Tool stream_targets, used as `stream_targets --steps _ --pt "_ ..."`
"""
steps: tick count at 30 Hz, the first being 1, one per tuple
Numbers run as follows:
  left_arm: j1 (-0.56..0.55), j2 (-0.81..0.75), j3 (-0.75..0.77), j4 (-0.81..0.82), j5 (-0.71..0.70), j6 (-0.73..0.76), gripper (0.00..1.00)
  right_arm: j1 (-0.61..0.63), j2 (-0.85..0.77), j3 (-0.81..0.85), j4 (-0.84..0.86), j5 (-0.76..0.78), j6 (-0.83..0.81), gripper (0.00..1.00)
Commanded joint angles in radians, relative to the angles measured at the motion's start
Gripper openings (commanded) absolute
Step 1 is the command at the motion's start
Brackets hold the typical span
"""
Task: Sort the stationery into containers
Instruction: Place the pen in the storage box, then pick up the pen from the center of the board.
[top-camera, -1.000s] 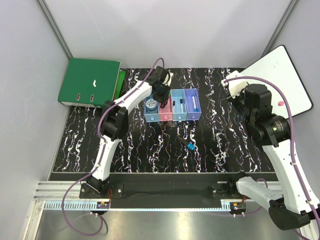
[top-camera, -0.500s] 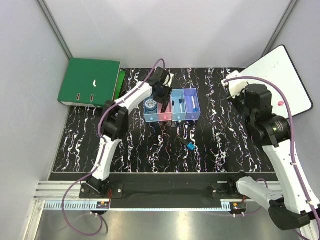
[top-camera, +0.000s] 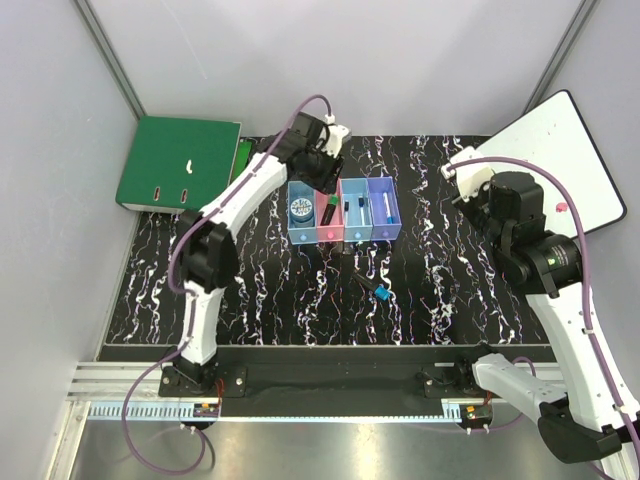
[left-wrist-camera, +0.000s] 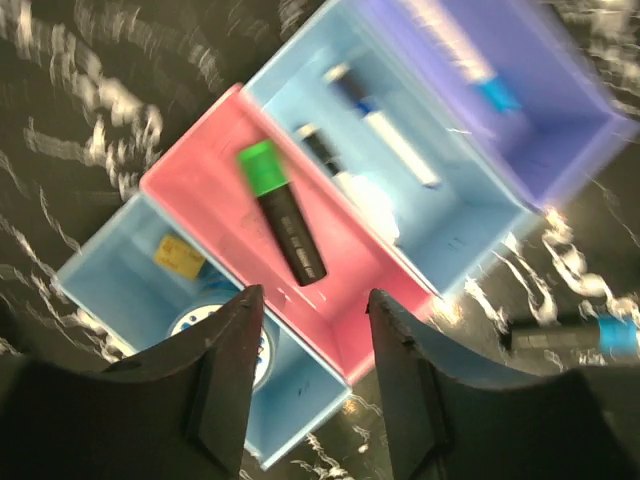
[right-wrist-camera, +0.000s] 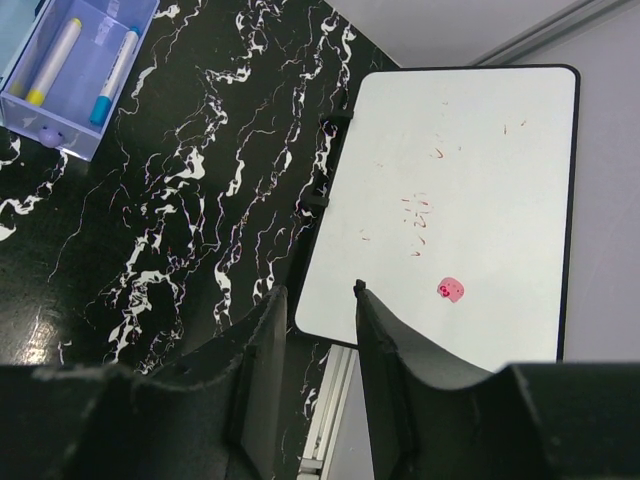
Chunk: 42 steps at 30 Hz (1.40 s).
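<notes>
- Four joined bins (top-camera: 343, 212) are set in a row on the marbled black table (top-camera: 450, 290), coloured light blue, pink, light blue and purple from left to right
- One green-capped marker (left-wrist-camera: 282, 225) is laid in the pink bin (left-wrist-camera: 200, 195), and the tape roll (left-wrist-camera: 225, 335) is lodged in the left blue bin (left-wrist-camera: 115, 275) (half hidden behind a finger in the wrist view)
- White pens (left-wrist-camera: 385, 130) are seen in the second blue bin (left-wrist-camera: 455, 215), and two more pens (right-wrist-camera: 55, 60) in the purple bin (right-wrist-camera: 85, 70)
- A blue-capped marker (top-camera: 377, 291) is left lying on the table, just in front of the bins
- The left gripper (left-wrist-camera: 315, 300) is poised above the pink bin, jaws spread, nothing between them
- The right gripper (right-wrist-camera: 317, 290) is poised well apart, over the white board (right-wrist-camera: 460, 200) edge, jaws parted and empty
</notes>
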Motion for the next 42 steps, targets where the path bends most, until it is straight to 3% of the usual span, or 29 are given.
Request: stream_targets --steps 1,3,4,7,9,13,23,42 --pt "-0.038 -0.169 -0.075 0.029 0.292 0.344 0.54 -0.004 -0.016 0.020 -0.004 -0.021 -0.028 0.41" --pt "-0.077 -0.240 -0.165 0.017 0.314 0.502 0.65 -0.004 -0.019 0.024 -0.009 -0.018 -0.041 0.42" --pt "-0.127 -0.263 -0.207 0.007 0.297 0.666 0.68 -0.004 -0.023 0.027 -0.009 -0.015 -0.045 0.42" --pt "-0.235 -0.343 -0.372 0.001 0.237 0.956 0.77 -0.004 -0.028 0.030 -0.009 -0.008 -0.048 0.42" --pt "-0.294 -0.372 -0.452 -0.012 0.220 1.041 0.86 -0.004 -0.033 0.031 -0.014 -0.004 -0.047 0.42" --pt "-0.362 -0.340 -0.452 -0.108 0.203 1.224 0.91 -0.004 -0.043 0.027 -0.020 0.001 -0.055 0.42" --pt "-0.425 -0.160 -0.394 -0.154 0.153 1.425 0.93 -0.004 -0.054 0.013 -0.015 -0.001 -0.058 0.42" --pt "-0.474 0.056 -0.244 -0.135 0.160 1.276 0.82 -0.004 -0.122 -0.062 0.005 0.004 -0.045 0.43"
